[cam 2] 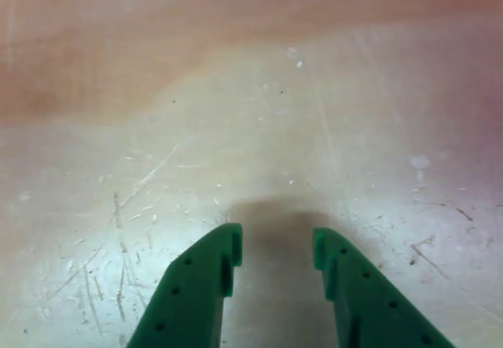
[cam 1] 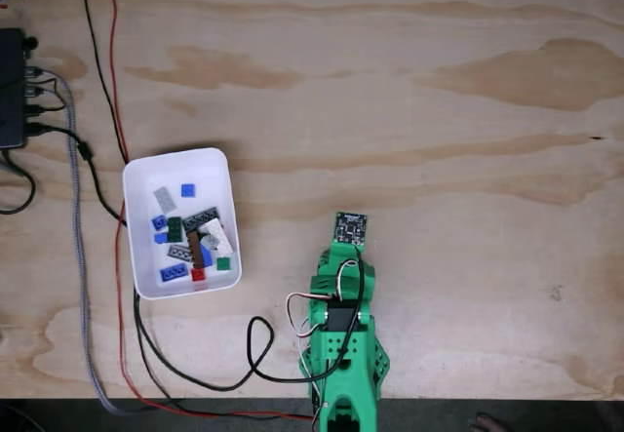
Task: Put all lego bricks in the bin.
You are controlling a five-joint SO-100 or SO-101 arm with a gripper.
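The white bin (cam 1: 135,225) sits at the left of the plywood table in the fixed view. Inside it lie several lego bricks (cam 1: 194,239) in blue, green, grey, red, white and brown. My green arm (cam 1: 343,325) is folded near the table's front edge, to the right of the bin and apart from it. In the other view my gripper (cam 2: 277,247) hovers close over bare scratched wood. Its two green fingers (cam 2: 196,285) stand a little apart with nothing between them.
A black box (cam 1: 12,89) with cables sits at the far left edge. Red, black and grey cables (cam 1: 97,110) run down the left side past the bin and loop along the front edge toward the arm's base.
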